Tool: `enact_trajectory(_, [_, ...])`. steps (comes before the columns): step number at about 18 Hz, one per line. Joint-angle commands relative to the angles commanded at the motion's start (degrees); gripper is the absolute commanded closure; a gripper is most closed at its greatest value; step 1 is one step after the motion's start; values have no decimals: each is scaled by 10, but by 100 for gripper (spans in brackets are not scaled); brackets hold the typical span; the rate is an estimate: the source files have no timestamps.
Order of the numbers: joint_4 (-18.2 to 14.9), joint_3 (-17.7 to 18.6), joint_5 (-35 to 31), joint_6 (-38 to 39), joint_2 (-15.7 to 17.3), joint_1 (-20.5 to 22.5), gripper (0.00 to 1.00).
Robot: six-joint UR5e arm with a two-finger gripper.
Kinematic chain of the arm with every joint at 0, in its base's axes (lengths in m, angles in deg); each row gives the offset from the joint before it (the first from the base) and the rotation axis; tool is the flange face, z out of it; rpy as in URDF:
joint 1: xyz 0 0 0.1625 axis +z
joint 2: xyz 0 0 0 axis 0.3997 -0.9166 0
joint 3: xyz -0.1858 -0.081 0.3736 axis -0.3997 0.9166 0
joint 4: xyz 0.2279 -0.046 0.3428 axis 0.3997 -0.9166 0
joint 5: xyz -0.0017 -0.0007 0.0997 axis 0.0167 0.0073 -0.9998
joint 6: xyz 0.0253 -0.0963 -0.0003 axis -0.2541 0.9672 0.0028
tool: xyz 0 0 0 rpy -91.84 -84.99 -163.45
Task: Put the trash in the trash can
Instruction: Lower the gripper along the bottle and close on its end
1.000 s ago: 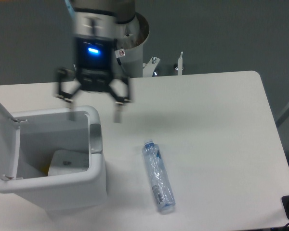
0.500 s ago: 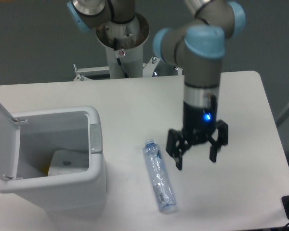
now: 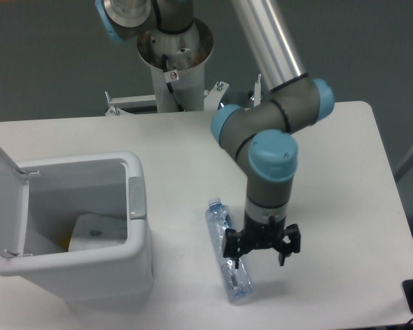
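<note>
One bottle left on the white worktop, lower centre of frame, lying flat w/ cap toward the top. Clear thin plastic, a bit crushed, prob empty so v. light, springy and slick; it'll roll, so you'd best grab mid-body across the width. Gripper sits low just beside it on the right, fingers spread wide, holding nothing. Trash can lower left: smooth white plastic, rounded corners, lid up.
</note>
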Motion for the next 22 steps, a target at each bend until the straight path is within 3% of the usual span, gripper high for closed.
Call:
enact_trajectory(11, [4, -18, -2, 33, -54, -4, 0])
enact_trajectory(16, [7, -22, -4, 40, -60, -4, 1])
enact_trajectory(17, [8, -22, -4, 40, -61, -4, 3])
enact_trajectory(22, [8, -19, -7, 40, -62, -4, 39])
